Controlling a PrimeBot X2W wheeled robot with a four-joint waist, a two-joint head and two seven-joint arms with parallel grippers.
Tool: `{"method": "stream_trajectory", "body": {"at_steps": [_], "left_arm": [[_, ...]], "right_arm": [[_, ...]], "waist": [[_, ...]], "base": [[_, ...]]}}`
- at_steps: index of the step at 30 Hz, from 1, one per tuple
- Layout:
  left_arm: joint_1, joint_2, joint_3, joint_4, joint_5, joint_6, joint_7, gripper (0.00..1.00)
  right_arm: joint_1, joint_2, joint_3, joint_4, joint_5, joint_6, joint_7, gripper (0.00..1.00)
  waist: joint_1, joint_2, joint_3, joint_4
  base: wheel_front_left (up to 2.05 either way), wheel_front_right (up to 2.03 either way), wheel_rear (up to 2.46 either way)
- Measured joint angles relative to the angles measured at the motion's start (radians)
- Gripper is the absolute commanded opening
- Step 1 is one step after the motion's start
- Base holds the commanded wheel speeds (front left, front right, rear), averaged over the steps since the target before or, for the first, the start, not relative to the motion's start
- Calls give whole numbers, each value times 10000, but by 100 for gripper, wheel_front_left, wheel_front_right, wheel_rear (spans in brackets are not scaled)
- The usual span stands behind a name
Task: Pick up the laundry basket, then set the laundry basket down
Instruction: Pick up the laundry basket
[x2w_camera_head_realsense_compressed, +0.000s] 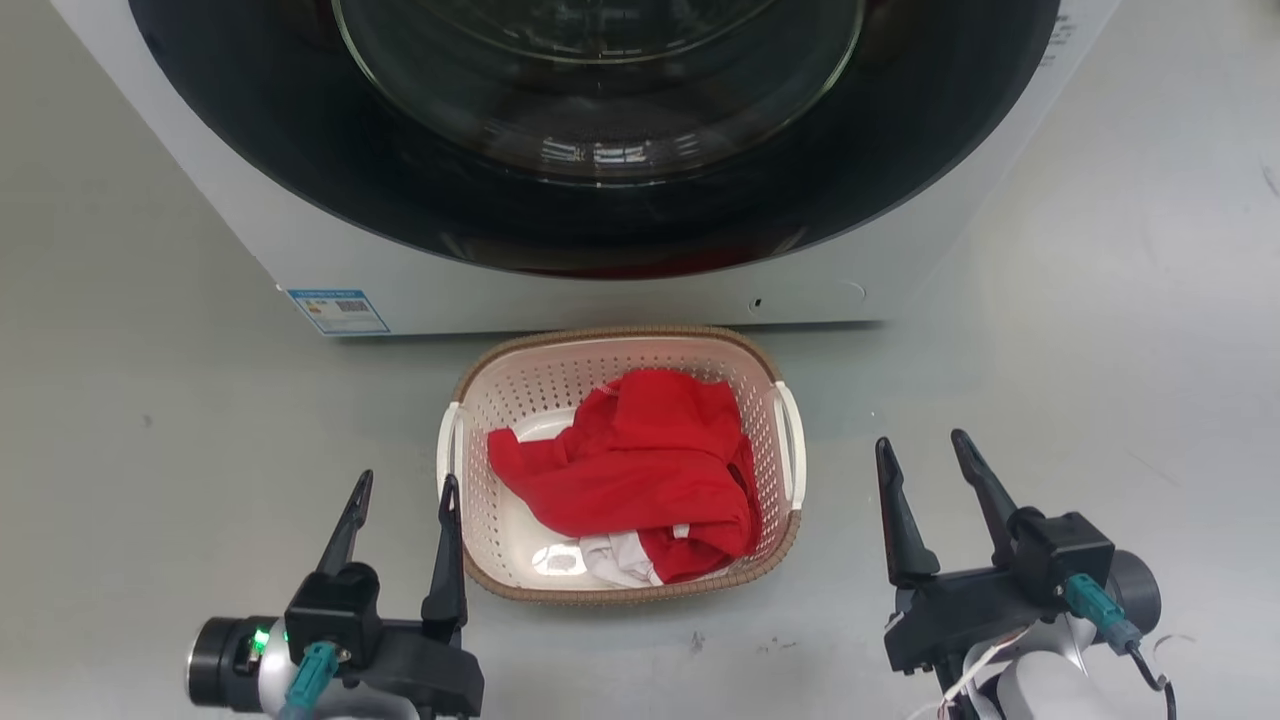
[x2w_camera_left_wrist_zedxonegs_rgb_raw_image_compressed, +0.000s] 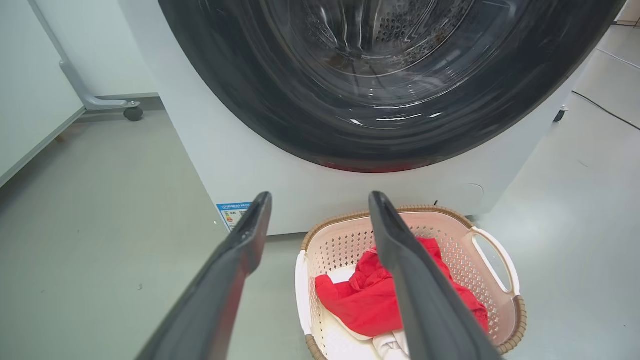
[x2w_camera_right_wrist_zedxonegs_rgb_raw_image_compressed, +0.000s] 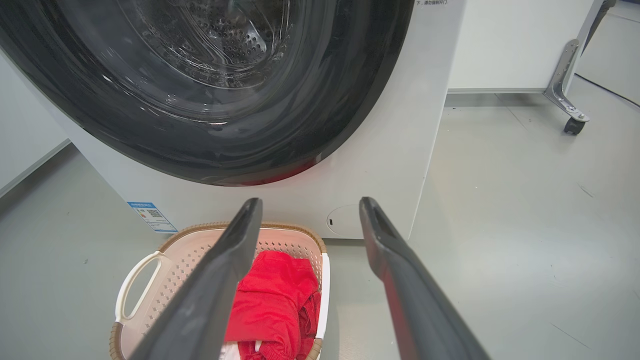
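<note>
**Position of basket and grippers.** You saw the laundry basket (x2w_camera_head_realsense_compressed: 540, 390) standing on the floor (x2w_camera_head_realsense_compressed: 150, 450), directly in front of the washer (x2w_camera_head_realsense_compressed: 600, 290) and between the two grippers. The left gripper (x2w_camera_head_realsense_compressed: 408, 482) was at the basket's left near corner. Its fingers were spread well apart and held nothing. Its inner finger (x2w_camera_head_realsense_compressed: 447, 540) lay just beside the woven rim, and you could not tell whether the two touched. The right gripper (x2w_camera_head_realsense_compressed: 921, 440) stood clear of the basket's right handle (x2w_camera_head_realsense_compressed: 795, 440), also wide open and empty. Both pairs of fingers pointed toward the washer.

**Limits of view.**
- In the left wrist view, one finger of the left gripper (x2w_camera_left_wrist_zedxonegs_rgb_raw_image_compressed: 320, 196) crossed the basket (x2w_camera_left_wrist_zedxonegs_rgb_raw_image_compressed: 500, 310), and the bottom edge cut off the basket's near end.
- In the right wrist view, one finger of the right gripper (x2w_camera_right_wrist_zedxonegs_rgb_raw_image_compressed: 310, 200) covered part of the basket (x2w_camera_right_wrist_zedxonegs_rgb_raw_image_compressed: 150, 290).
- A crumpled red garment (x2w_camera_head_realsense_compressed: 640, 470) hid most of the basket's bottom. A white cloth (x2w_camera_head_realsense_compressed: 620, 560) showed under it at the near end.
- The washer's upper part was cut off in all views.

**Surroundings.** A blue label (x2w_camera_head_realsense_compressed: 337, 310) sat at the washer's lower left corner. Castered frame legs (x2w_camera_left_wrist_zedxonegs_rgb_raw_image_compressed: 132, 114) (x2w_camera_right_wrist_zedxonegs_rgb_raw_image_compressed: 572, 125) stood on either side of the washer, well apart from the basket.
</note>
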Motion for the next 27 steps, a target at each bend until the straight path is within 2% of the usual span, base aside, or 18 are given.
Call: {"method": "stream_trajectory", "body": {"at_steps": [27], "left_arm": [[-4298,-209,109,2660,-284,-92,196,100]], "right_arm": [[-4091,-13,-391,2385,-40,140,-52,100]], "waist": [[-1,1,4020,223]], "base": [[0,0,0]]}}
